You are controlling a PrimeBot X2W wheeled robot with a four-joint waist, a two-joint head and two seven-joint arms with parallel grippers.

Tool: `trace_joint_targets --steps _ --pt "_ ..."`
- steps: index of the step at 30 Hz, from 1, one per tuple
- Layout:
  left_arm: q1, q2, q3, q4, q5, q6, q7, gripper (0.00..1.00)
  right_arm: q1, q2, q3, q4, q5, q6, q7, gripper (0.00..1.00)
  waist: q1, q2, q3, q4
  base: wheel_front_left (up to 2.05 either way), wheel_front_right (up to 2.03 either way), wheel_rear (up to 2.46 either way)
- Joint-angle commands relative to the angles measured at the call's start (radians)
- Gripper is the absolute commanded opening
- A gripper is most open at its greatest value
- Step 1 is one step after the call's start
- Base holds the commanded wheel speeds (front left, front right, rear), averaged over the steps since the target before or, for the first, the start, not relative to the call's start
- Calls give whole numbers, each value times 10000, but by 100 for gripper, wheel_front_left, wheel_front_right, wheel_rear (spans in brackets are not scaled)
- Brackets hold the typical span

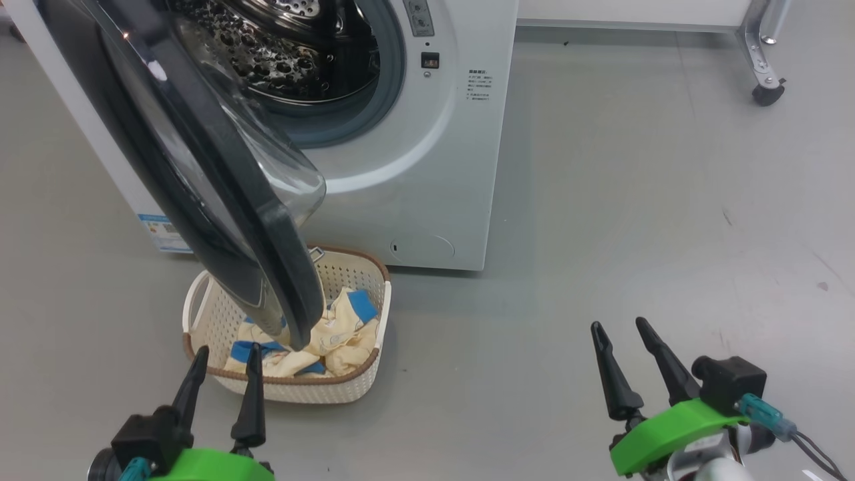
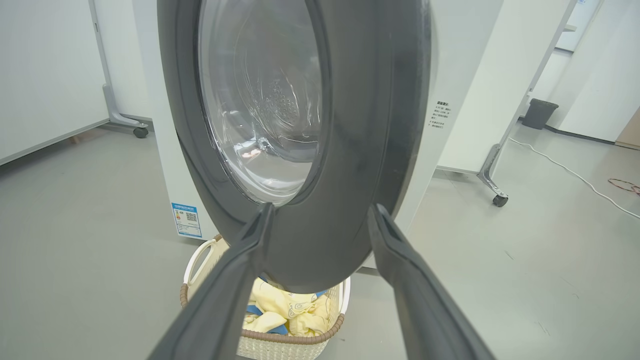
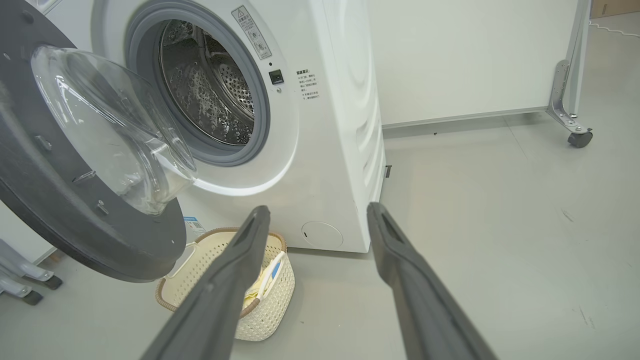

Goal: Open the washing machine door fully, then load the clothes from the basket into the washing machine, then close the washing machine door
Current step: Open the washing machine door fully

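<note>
The washing machine door (image 1: 280,260) hangs open at ten o'clock, its lower rim over the basket (image 1: 361,274) of clothes (image 1: 340,334) on the floor (image 1: 601,200) at eight o'clock. The left pincer (image 1: 227,349) at seven and the right pincer (image 1: 618,324) at five stand open, empty.

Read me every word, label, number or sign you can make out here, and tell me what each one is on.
Nothing here reads clearly as words.
Black printed block on the washing machine front: too small to read.
Grey warning label with a triangle sign, higher on that front: too small.
Blue sticker with a QR code, low on the machine: blurred.
</note>
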Motion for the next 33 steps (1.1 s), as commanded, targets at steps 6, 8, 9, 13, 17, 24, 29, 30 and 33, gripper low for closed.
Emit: trace_joint_targets --steps 6,8,9,13,17,24,29,30,33 --pt "-306 170 358 -406 33 -4 -140 0 -458 24 262 -260 -25 4 -137 100 -1 0 23 1 0 0 0" --pt "-308 168 394 -507 10 -4 -140 0 -464 24 296 -262 -13 4 -137 100 -1 0 25 2 0 0 0" --pt "-313 166 431 -590 0 -4 -140 0 -462 24 303 -253 -14 4 -137 100 -1 0 28 5 0 0 0" --pt "-365 148 798 -1125 -165 -4 -140 0 -479 24 331 -205 -15 4 -137 100 -1 0 28 5 0 0 0" --pt "-490 165 1115 -1570 -195 -4 -140 0 -514 24 362 -184 13 4 -137 100 -1 0 18 -22 0 0 0" --pt "-1409 328 1526 -2566 -302 -4 -140 0 -530 24 324 -194 84 4 -137 100 -1 0 -3 -31 0 0 0" --pt "-2285 587 1543 -3049 -311 -4 -140 0 -544 24 360 -206 129 4 -137 100 -1 0 -36 -99 0 0 0" --pt "-2442 639 1495 -3109 -317 -4 -140 0 -548 24 370 -209 144 4 -137 100 -1 0 -41 -115 0 0 0" --pt "-2836 749 1231 -3207 -332 -4 -126 0 -532 24 404 -200 151 4 -137 100 -1 0 -48 -158 0 0 0"
